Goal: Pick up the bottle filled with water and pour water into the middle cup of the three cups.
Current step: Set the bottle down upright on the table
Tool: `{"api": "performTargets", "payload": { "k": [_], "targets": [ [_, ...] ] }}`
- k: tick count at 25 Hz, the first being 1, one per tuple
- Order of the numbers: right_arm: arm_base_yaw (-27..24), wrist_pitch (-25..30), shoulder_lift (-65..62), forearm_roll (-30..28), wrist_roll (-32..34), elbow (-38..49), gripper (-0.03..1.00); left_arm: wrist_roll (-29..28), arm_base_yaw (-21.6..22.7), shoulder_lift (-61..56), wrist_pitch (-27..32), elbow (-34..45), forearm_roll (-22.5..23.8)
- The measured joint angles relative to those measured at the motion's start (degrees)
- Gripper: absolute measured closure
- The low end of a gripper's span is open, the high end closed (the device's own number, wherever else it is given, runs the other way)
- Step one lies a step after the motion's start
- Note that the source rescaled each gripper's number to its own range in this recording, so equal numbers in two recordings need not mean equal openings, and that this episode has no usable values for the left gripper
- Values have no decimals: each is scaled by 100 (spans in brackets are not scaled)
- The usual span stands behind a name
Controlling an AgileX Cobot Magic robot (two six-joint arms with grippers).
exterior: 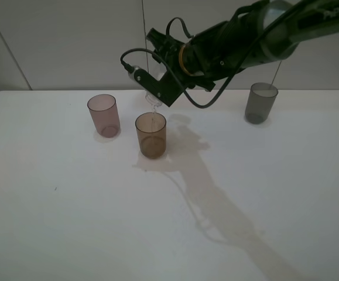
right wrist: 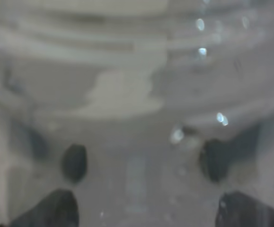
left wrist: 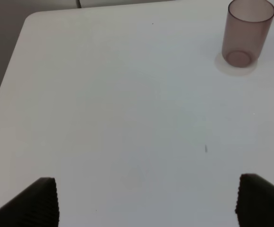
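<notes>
And the pour is on! The right hand [exterior: 157, 89] is clamped on the bottle [exterior: 152, 97], tipped mouth-down just above the middle cup [exterior: 151, 136], the amber one. A thin pale thread [exterior: 153, 115] seems to drop from neck to rim.

The right wrist view is all blurred clear plastic and glinting droplets, with the dark fingertips [right wrist: 56, 208] pressed either side.

Doing this well means a gentle tilt. That wide threaded neck will likely gush if tipped too fast, so the mouth belongs over the cup's centre, close to the rim. There is a faint pale patch [exterior: 149, 165] on the worktop [exterior: 69, 205] at the cup's base. It could be spill or shadow; the frames don't settle it.

All three tumblers are straight-sided, smooth and translucent. The pinkish cup [exterior: 103, 115] stands just beside the amber one, and the smoky grey cup [exterior: 260, 103] well apart.

The left hand [left wrist: 146, 201] hangs wide open over bare worktop, holding nothing.
</notes>
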Motion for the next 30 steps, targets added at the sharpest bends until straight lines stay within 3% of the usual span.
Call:
{"api": "performTargets", "payload": {
  "k": [30],
  "targets": [
    [76,-12,0,0,-122,0,97,0,0,0,0,0,0]
  ]
}}
